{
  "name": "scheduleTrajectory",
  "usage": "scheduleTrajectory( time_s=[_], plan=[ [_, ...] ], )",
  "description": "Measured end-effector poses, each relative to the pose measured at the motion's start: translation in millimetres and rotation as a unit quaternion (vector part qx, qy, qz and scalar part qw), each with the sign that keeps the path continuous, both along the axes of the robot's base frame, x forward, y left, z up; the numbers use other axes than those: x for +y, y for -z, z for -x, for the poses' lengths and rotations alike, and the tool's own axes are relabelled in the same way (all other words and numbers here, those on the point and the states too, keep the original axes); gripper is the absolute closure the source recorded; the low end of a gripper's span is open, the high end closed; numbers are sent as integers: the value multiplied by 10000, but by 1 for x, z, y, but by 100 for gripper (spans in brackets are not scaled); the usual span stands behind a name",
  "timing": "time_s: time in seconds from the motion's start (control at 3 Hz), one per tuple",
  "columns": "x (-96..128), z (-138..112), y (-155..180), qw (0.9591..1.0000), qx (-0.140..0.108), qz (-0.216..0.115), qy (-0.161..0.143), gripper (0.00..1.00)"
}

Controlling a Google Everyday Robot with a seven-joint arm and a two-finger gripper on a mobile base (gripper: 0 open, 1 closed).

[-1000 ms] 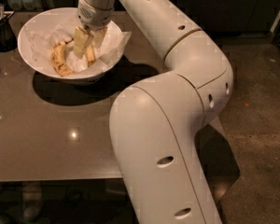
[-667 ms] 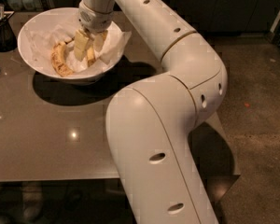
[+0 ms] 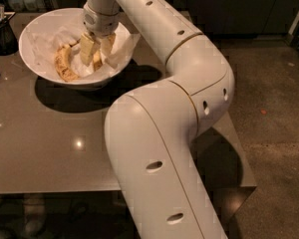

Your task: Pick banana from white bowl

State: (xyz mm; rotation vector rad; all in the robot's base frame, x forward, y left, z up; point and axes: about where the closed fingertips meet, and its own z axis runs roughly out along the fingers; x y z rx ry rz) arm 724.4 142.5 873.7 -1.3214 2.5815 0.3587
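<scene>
The white bowl stands at the table's far left, lined with crumpled white paper. My gripper reaches down into its right half from above. A slim yellow banana shows right under the gripper, mostly hidden by it. A thicker, curved, brown-speckled banana lies to its left in the bowl, apart from the gripper.
The grey table stops short of the front and right edges of the view, with my white arm arching over its right half. A dark wire holder stands at the far left beside the bowl. Brown floor lies to the right.
The elbow and forearm have shifted slightly. The gripper stays in the bowl over the same spot, and both bananas lie where they were.
</scene>
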Motion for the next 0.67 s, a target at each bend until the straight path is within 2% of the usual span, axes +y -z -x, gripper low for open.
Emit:
scheduleTrajectory(
  time_s=[0.67],
  plan=[
    [1,-6,11,9998,62,130,98,45]
  ],
)
